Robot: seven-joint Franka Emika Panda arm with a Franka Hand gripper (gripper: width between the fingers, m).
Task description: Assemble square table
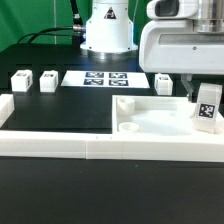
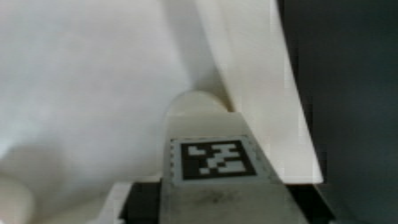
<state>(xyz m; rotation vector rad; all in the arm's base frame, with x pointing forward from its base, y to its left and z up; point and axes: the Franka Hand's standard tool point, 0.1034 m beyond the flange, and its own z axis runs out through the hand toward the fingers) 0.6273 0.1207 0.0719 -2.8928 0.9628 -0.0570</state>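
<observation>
Straddling one upright leg block (image 1: 207,108), the end effector (image 1: 205,98) has it right between its fingers, long axis running up toward the palm. Narrowed around it, yes, but a firm pinch? Can't tell. The tabletop slab (image 1: 150,112) lies flat, just beside and beneath the end effector. The wrist view shows the leg's tag (image 2: 217,158) hard against the slab's edge; only the exterior view catches the spare legs (image 1: 47,78) well apart.

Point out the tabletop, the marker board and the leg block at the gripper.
tabletop (image 1: 160,116): exterior view, bare top face.
marker board (image 1: 108,79): exterior view, centre tags.
leg block (image 1: 207,110): exterior view, its tag.
</observation>
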